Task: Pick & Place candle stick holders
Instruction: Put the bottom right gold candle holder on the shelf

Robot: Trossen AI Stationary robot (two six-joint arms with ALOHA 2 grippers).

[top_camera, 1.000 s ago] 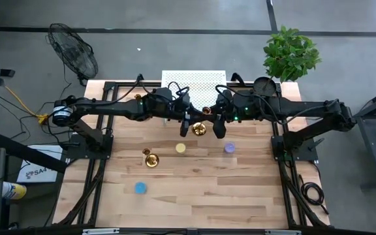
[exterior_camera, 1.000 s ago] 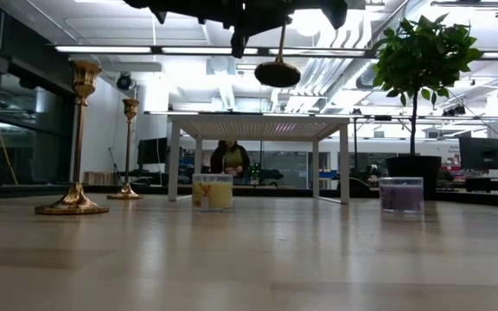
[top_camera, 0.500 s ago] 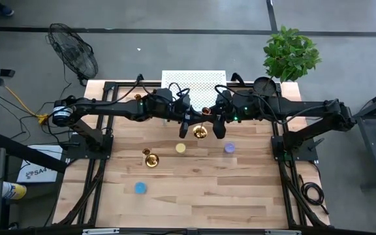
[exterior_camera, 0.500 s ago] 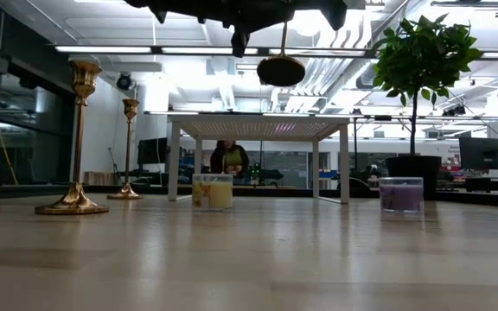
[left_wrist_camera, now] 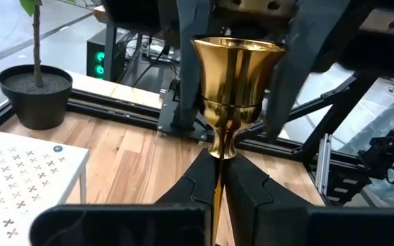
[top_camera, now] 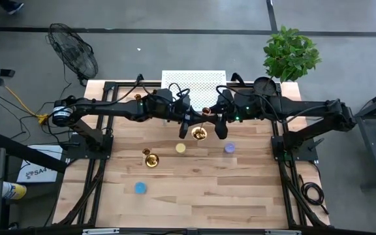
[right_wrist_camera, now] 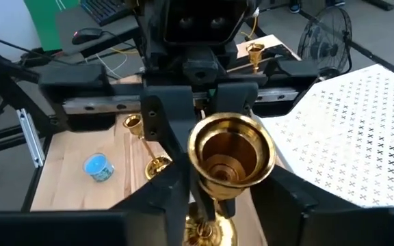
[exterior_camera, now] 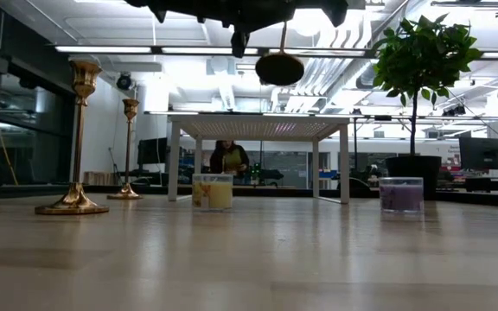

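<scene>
gripping candle stick holder (left_wrist_camera: 232, 89) aloft

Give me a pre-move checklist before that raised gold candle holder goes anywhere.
1. Left gripper shut on the thin stem of the shiny gold candle stick holder: ok.
2. Held holder's base lifted off the wooden table: ok.
3. Right gripper close by the held holder, own grip: cannot tell.
4. Two other gold holders upright on the table: ok.
5. Set-down spot free of the round yellow candle close by below: cannot tell.
</scene>
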